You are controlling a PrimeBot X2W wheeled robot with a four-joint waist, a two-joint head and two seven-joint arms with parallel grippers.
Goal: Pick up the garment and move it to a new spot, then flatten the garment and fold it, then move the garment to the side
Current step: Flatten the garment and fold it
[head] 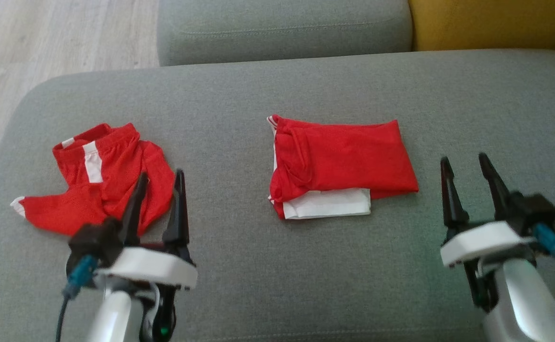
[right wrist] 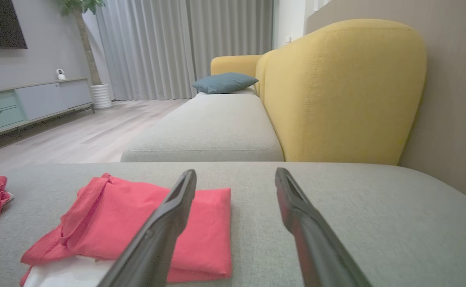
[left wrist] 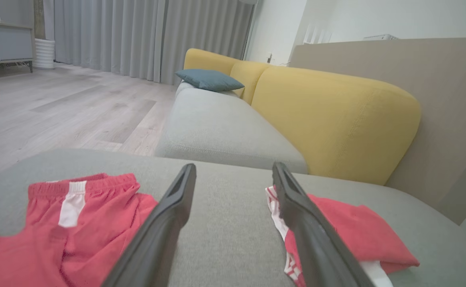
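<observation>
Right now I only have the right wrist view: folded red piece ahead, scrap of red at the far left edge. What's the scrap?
Observer: A second red garment, crumpled, with a white stripe, left of the folded one on the same cushion.
Operator: Where's the left gripper?
Observer: The left gripper is at that garment's right edge, fingers open, holding nothing.
Operator: Is my gripper over the folded one?
Observer: No. In the head view the right gripper is off to its right, with bare cushion between.
</observation>
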